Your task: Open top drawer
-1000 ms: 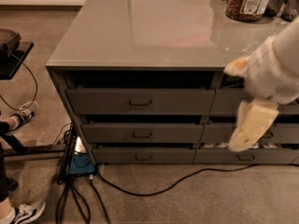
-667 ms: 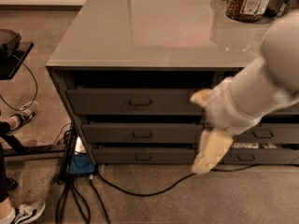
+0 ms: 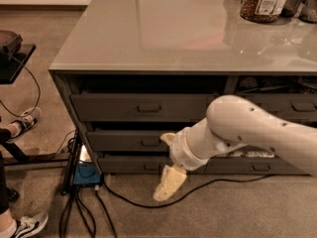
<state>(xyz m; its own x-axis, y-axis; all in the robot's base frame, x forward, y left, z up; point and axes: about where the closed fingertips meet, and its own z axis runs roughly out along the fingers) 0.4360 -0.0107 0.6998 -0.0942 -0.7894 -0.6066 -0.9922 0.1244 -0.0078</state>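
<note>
The top drawer [image 3: 109, 105] is seen just under the counter [image 3: 148, 33]. The gripper [image 3: 167, 183] is held low, at five o'clock from its handle [image 3: 149, 109]; its fingers are parted. A lower drawer [image 3: 124, 141] could be hooked by mistake.

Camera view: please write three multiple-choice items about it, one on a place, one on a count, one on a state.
1. Where is the claw? A on the counter; B low before the bottom drawer, near the floor; C behind the counter.
2. How many drawers stand stacked in the left column? A one; B five; C three.
3. The handle of the top drawer is: A free; B gripped by the claw; C wrapped in cloth.
Key: 1 B, the claw hangs by the lowest front; 2 C, three fronts show there; 3 A, nothing touches that handle.
</note>
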